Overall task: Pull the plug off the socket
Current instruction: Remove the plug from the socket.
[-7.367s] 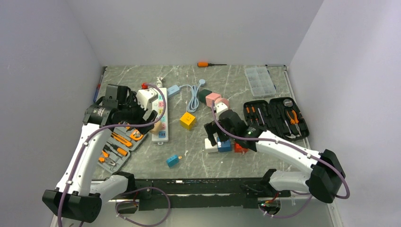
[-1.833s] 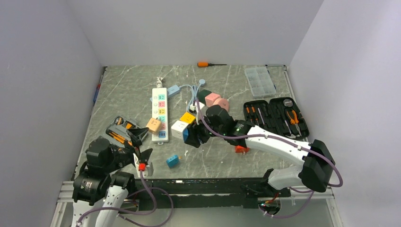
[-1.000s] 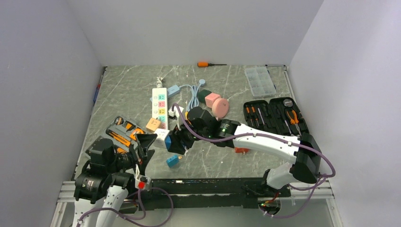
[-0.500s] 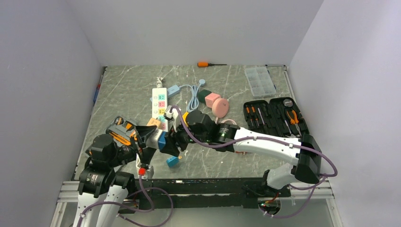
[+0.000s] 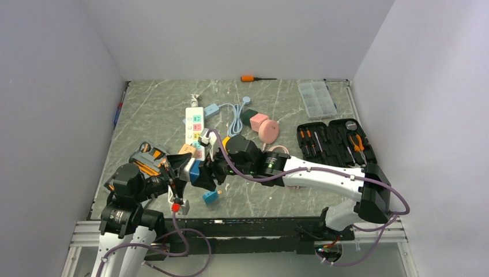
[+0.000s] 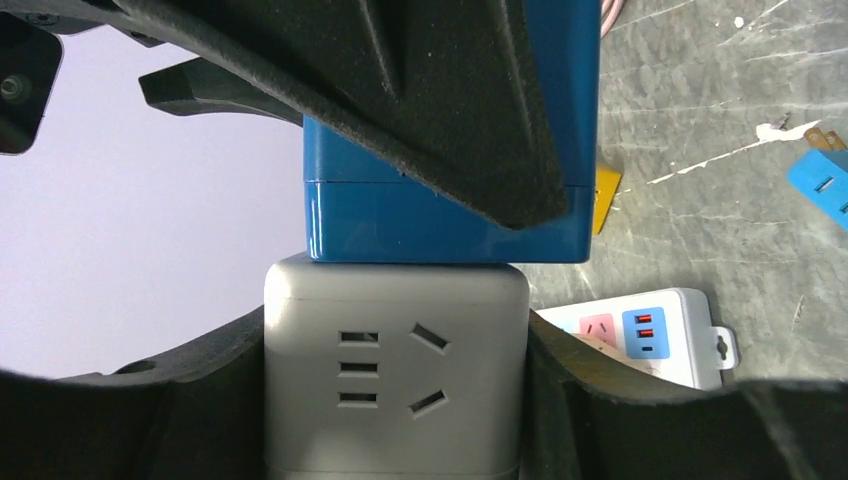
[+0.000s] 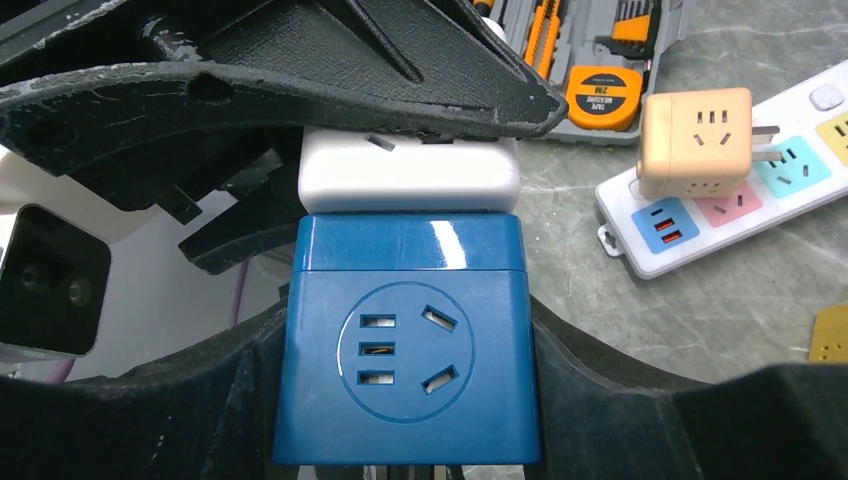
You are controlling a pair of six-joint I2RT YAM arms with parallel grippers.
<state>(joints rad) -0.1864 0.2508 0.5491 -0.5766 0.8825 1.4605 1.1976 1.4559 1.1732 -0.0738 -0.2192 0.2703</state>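
My right gripper [image 5: 203,174] is shut on a blue cube adapter [image 7: 405,350] that is joined end to end with a white cube adapter [image 7: 408,175]. My left gripper [image 5: 181,168] is shut on the white cube [image 6: 395,390], with the blue cube [image 6: 450,215] just beyond it. The pair is held above the table's front left. The long white power strip [image 5: 195,128] with pastel outlets lies behind them. A tan cube plug [image 7: 697,140] rests on the strip [image 7: 720,205], its prongs showing at its side. The strip's end also shows in the left wrist view [image 6: 650,335].
An open orange tool kit [image 5: 151,161] lies at the left and a black tool case [image 5: 334,144] at the right. A small blue plug [image 5: 210,196] lies near the front edge. A pink disc [image 5: 268,131], a light-blue cord [image 5: 233,118] and a clear box [image 5: 317,98] lie further back.
My right arm has carried the joined blue and white cubes leftward from mid-table. My left arm has come from over the power strip to the front left and closed on the white cube.
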